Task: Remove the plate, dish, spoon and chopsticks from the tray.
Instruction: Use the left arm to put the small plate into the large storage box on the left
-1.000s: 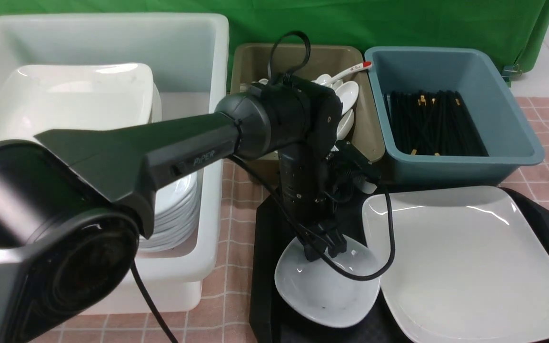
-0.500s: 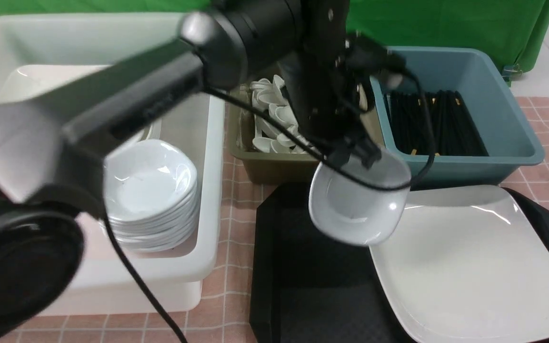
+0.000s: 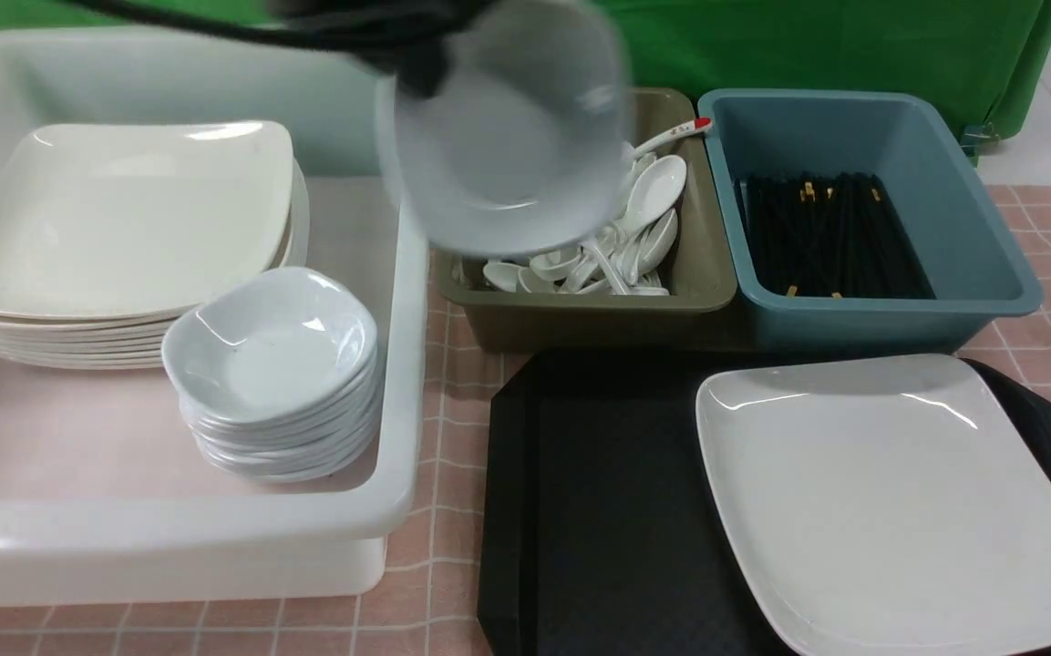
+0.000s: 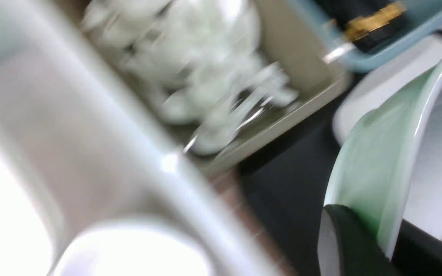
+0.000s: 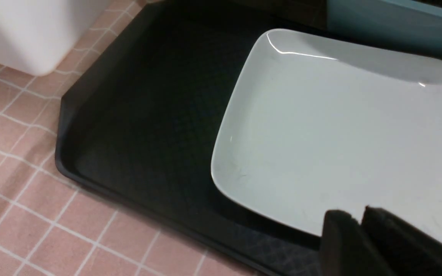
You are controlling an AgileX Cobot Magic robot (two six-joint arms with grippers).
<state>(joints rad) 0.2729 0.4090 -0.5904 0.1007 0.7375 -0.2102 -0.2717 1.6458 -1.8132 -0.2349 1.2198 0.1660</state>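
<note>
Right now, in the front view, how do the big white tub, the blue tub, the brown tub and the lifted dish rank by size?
White tub
Blue tub
Brown tub and lifted dish: unsure, dish hides part.

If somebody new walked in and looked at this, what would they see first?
Probably the shiny white dish, because the left gripper is pinching its edge and holding it up in the air, in front of the brown tub full of spoons. Next might be the big white plate, lying on the right part of the black tray. The bright green cloth behind the tubs pops out too.
</note>
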